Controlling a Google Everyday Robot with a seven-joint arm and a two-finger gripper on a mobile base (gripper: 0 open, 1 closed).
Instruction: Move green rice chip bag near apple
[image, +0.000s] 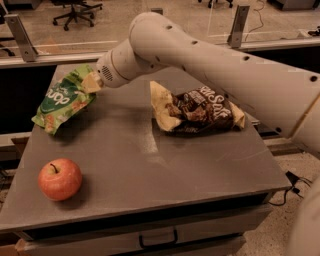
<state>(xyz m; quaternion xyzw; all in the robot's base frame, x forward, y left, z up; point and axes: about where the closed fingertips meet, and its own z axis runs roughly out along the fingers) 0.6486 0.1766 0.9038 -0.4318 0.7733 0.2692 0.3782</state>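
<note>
The green rice chip bag (62, 100) hangs tilted just above the grey table's (165, 165) far left part, its lower end close to the surface. My gripper (89, 82) is shut on the bag's upper right edge, with the white arm reaching in from the right. The apple (60, 178), red-orange with a dark stem, sits at the table's front left, well below the bag and apart from it.
A larger brown-and-cream bag (197, 110) lies crumpled at the table's middle right. A drawer with a handle (157, 240) runs under the table's front edge. A rail with posts and office chairs (75, 10) stand behind the table.
</note>
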